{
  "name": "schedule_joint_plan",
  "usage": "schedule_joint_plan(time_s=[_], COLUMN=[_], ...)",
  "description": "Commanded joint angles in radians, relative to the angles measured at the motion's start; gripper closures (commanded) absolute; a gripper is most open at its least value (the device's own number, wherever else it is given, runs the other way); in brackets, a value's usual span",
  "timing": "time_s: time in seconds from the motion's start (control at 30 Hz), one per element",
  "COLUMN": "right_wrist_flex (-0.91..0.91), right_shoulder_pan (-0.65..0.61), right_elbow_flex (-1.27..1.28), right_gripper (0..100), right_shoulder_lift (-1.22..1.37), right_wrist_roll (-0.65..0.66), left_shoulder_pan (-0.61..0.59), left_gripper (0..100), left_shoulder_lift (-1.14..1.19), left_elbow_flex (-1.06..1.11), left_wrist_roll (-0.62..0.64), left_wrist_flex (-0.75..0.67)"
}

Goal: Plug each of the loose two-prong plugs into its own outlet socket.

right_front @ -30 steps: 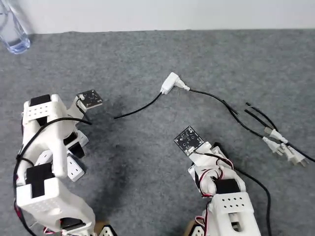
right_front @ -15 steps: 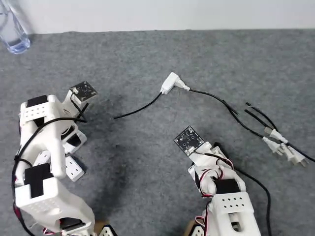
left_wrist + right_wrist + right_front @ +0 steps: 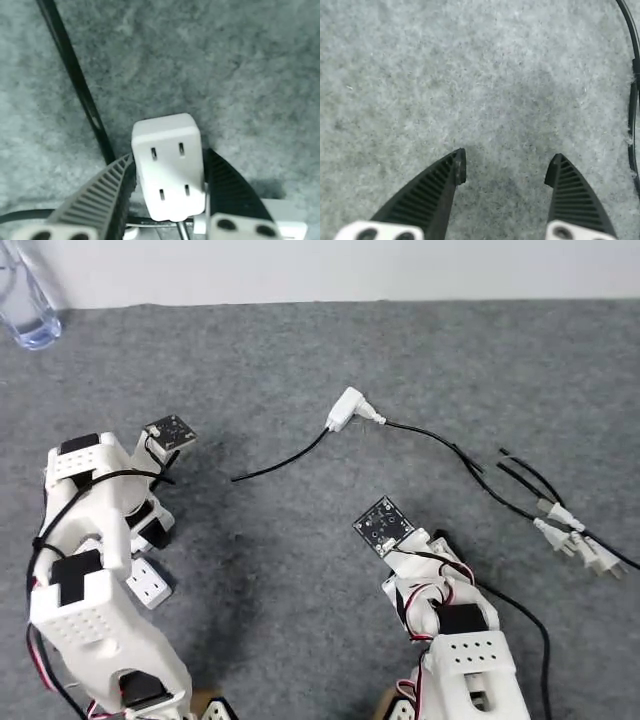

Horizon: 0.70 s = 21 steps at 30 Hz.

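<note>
The left claw (image 3: 168, 157) is closed on a white outlet block (image 3: 167, 175). Its ribbed fingers (image 3: 112, 187) press the block's two sides, and the two pairs of slots face the camera. A black cord (image 3: 75, 80) runs over the grey counter (image 3: 250, 65) just beside the block.

The right claw (image 3: 508, 160) is open, its jaws spread above bare felt with a black cable (image 3: 634, 100) off to one side.

In the high view the left arm (image 3: 95, 540) sits at the left of the frame and the right arm (image 3: 450, 640) at lower centre. A white angled plug (image 3: 346, 408) lies near the middle. Its black lead (image 3: 440, 445) runs toward the loose two-prong plugs (image 3: 560, 522) at the right edge, well apart from both arms. A clear glass (image 3: 25, 305) stands in the upper left corner.
</note>
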Motion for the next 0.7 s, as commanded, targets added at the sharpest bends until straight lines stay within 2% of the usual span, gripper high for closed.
schedule_joint_plan(time_s=[0.0,0.2,0.37,0.47,0.67], right_wrist_flex=[-0.027,-0.027,-0.028,-0.028,-0.028], right_shoulder_pan=[-0.001,-0.001,-0.001,-0.001,-0.001], right_elbow_flex=[-0.006,-0.005,-0.005,-0.005,-0.005], right_gripper=[73.9,74.0,74.0,74.0,74.0], right_shoulder_lift=[-0.012,-0.012,-0.012,-0.012,-0.012], right_wrist_roll=[0.011,0.011,0.011,0.011,0.011], left_shoulder_pan=[-0.006,-0.008,0.017,0.075,0.278], left_gripper=[84,99,99,99,99], left_shoulder_lift=[-0.048,-0.107,-0.115,-0.146,-0.281], left_elbow_flex=[-0.022,-0.015,-0.022,-0.054,-0.156], left_wrist_roll=[0.005,0.005,0.005,0.005,0.006], left_wrist_flex=[0.017,0.023,0.074,0.150,0.374])
